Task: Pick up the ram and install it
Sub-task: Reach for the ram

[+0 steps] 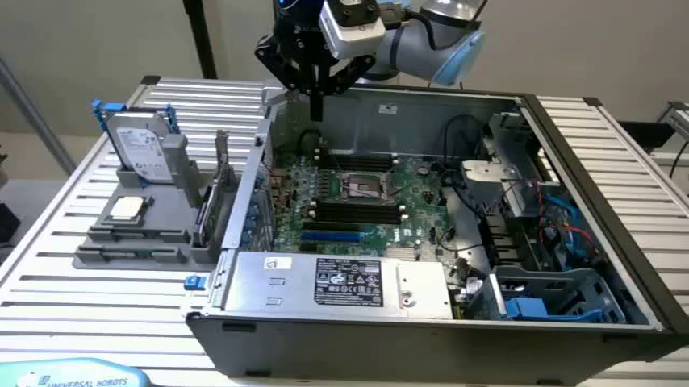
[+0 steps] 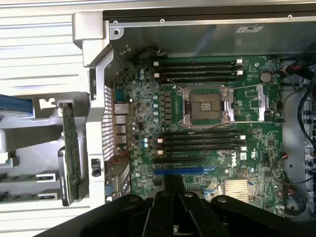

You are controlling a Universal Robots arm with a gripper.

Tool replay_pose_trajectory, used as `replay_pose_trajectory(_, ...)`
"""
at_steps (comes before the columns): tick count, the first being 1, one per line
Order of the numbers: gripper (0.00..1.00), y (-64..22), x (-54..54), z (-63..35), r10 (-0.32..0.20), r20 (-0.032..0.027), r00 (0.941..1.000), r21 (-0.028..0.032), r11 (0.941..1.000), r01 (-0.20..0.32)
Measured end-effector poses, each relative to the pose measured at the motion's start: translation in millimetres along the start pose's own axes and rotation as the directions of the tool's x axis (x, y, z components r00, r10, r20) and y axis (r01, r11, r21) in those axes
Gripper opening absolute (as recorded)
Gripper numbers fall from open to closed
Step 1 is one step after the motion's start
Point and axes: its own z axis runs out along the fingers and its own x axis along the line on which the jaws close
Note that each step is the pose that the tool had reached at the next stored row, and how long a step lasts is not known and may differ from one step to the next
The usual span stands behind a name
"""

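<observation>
The black two-fingered tool (image 1: 318, 111) on the silver-and-blue arm (image 1: 431, 40) hangs above the open grey metal computer case (image 1: 614, 177). In the exterior view it sits at about eleven o'clock of the case, over the far rim. Its slim fingers (image 1: 316, 97) point straight down and are pressed together, with nothing visible between them. They stand clear of the boards below.

The ram (image 2: 27, 177), a long narrow green circuit-board stick, lies flat in a slot of the grey plastic holder (image 1: 108, 242). A second stick like it (image 2: 27, 196) lies in the next slot, just beside it. The holder rests on the white slatted metal desk (image 1: 48, 282), at nine o'clock of the case in the exterior view and well apart from the tool.

On the same holder a silver-grey hard drive (image 1: 140, 149) stands upright at the far end. A small square processor chip (image 1: 127, 208) lies flat in the middle. A taller green expansion card (image 1: 221, 189) stands on edge along the side nearest the case.

Inside the case the green motherboard (image 1: 415, 189) lies flat, with its square metal processor socket (image 1: 361, 187) near the centre. Rows of long black memory slots (image 1: 350, 211) run at six o'clock of the socket, and another row (image 2: 197, 69) runs along its opposite side. A blue slot (image 1: 334, 236) lies just beyond the black rows. A silver power supply box (image 1: 344, 282) with a black label fills the case's near edge, at six o'clock.
</observation>
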Motion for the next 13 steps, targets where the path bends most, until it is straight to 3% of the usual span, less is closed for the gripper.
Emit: replay_pose_trajectory(13, 0.11, 0.0, 0.0, 0.0, 0.0, 0.0, 1.0, -0.0006, 1.0, 0.0)
